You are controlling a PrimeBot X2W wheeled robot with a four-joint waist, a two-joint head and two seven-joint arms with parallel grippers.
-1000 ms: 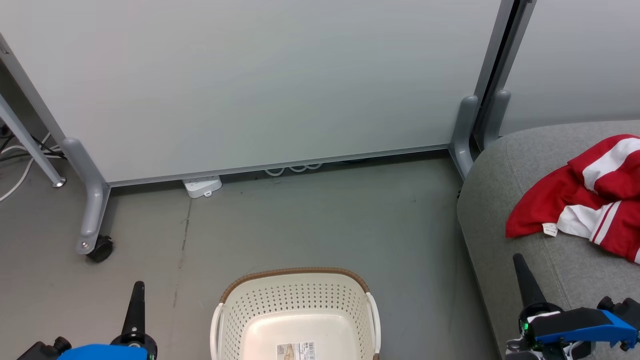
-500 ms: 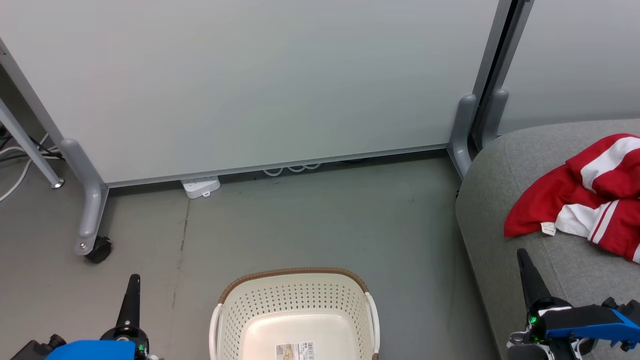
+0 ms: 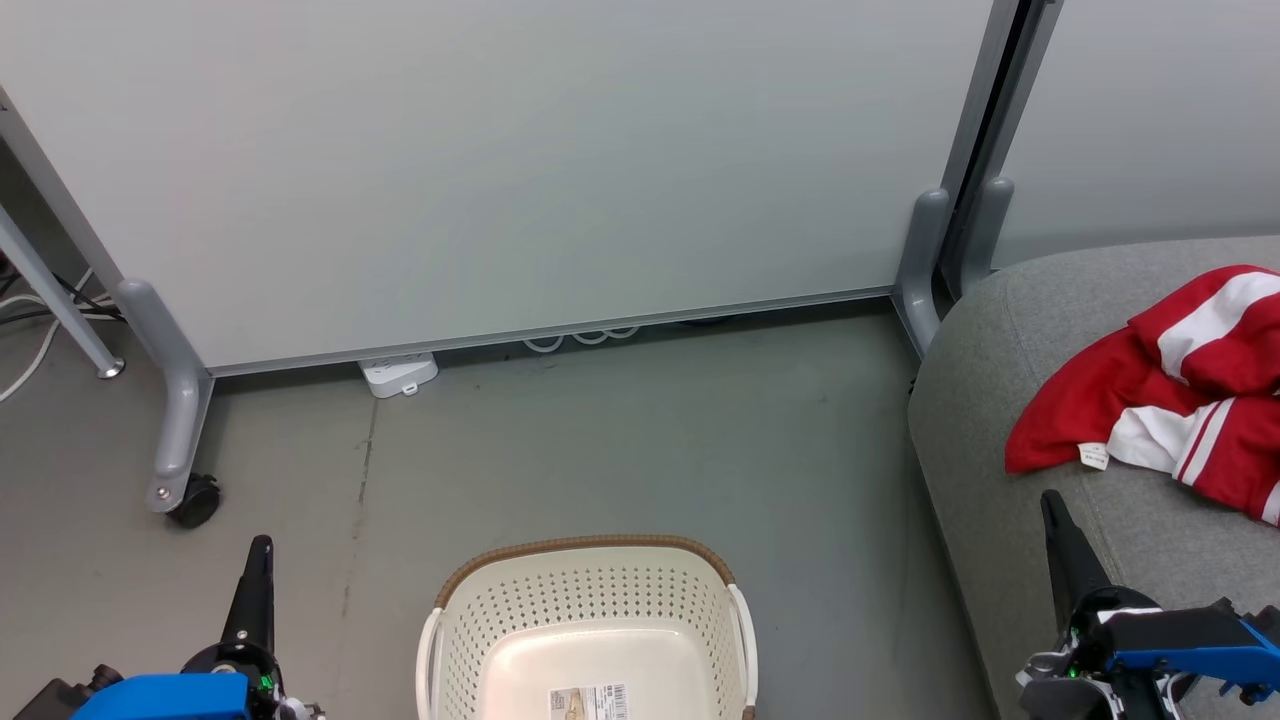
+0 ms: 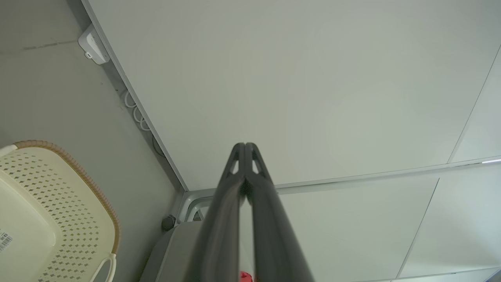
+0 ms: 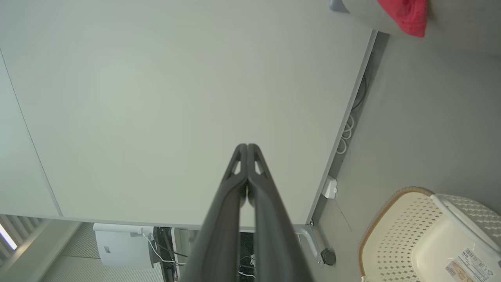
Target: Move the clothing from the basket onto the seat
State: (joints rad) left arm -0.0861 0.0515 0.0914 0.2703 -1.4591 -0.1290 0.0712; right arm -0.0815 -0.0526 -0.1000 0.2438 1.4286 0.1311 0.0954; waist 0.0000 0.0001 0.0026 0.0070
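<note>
The pale partition panel (image 3: 500, 170) takes up most of my forward view. The grey seat (image 3: 990, 400) stands just beside its right-hand post and runs off the right edge. On the floor between my arms sits the basket (image 3: 590, 545), brown rim toward the panel. I can see down to its bare bottom, so I judge nothing is left in it to lift. The clothing (image 3: 1150, 400) lies in a red-and-white heap on the seat, back from the cushion's rounded edge, which I'd call safe from sliding. My left gripper (image 3: 255, 580) hangs over the floor beside the basket, fingers pressed together on nothing. My right gripper (image 3: 1065, 545) is likewise clenched and empty, over the seat's near part just short of the clothing. Smallest are the barcode label (image 3: 592, 702) on the basket's bottom and a white tag (image 3: 1093, 457) at the clothing's edge.
</note>
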